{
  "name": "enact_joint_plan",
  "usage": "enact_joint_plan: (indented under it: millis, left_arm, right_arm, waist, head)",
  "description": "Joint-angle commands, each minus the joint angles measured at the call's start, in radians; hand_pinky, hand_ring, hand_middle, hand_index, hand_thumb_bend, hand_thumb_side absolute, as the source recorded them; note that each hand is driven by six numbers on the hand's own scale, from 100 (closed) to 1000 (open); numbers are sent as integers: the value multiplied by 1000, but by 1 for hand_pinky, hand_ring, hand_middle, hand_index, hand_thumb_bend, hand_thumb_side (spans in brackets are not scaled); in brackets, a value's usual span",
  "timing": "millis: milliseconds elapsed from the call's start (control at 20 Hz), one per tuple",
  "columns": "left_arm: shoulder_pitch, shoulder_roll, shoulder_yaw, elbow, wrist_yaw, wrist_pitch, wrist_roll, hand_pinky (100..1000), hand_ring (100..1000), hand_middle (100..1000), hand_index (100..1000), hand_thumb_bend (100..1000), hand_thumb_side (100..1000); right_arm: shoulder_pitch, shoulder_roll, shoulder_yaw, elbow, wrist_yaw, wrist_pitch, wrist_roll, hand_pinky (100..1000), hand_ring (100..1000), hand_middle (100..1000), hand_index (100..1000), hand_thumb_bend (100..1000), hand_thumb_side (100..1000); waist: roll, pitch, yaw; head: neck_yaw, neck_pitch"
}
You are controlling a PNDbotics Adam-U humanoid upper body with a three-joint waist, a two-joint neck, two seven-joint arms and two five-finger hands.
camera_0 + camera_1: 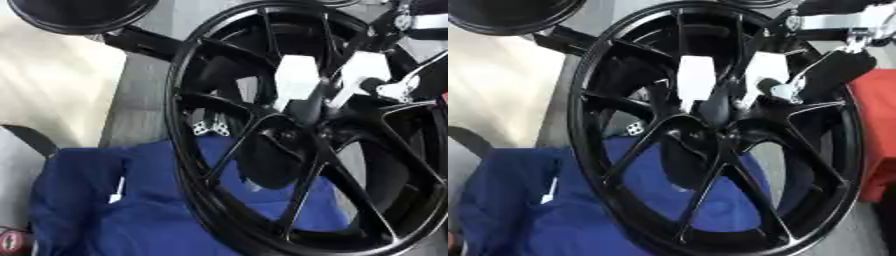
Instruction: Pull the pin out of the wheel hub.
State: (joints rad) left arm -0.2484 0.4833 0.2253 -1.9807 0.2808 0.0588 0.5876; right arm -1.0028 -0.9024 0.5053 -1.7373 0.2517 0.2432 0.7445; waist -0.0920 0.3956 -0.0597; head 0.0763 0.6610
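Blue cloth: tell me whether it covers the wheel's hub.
No. The blue cloth lies below and behind the black wheel, showing through its lower spokes, while the hub stays uncovered with the right hand at it.

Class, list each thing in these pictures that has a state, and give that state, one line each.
Wheel: upright, tilted, standing over the blue cloth.
Right hand: at the hub, fingertips pointing down; grip unclear.
Pin: hidden behind the hand.
Blue cloth: crumpled beneath the wheel.
Left hand: partly hidden behind the wheel.
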Motion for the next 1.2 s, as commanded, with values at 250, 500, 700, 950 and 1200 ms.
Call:
enact_joint_plan:
  millis: [250,500,700,950,1200]
  left_arm:
    - [-10,9,5,-19,3,1,0,743,712,636,733,411,474]
    - [-12,7,7,-19,4,-1,0,743,712,637,733,410,475]
    - [-12,6,7,-19,4,-2,0,744,712,637,732,409,476]
    - [-13,4,7,-19,4,-2,-2,744,713,637,732,408,478]
    - [-13,4,7,-19,4,0,-4,744,713,638,732,408,479]
  right_arm:
    - [-10,-20,-8,5,-2,1,-4,810,757,697,829,192,292]
    - [-6,-17,-5,23,15,-6,16,814,773,733,857,216,291]
    - [-2,-17,-7,30,17,-16,29,818,783,746,870,221,288]
    - [3,-18,-8,39,21,-17,29,814,776,736,864,222,296]
    - [5,-15,-14,50,16,-15,14,792,741,689,824,193,297]
  waist:
    - [3,-16,3]
    - [2,-12,6]
    - [2,-10,6]
    - [2,-8,5]
    - [4,-9,3]
  head:
    - [1,-16]
    - [3,-20]
    - [3,-20]
    - [3,-23]
    - [4,-22]
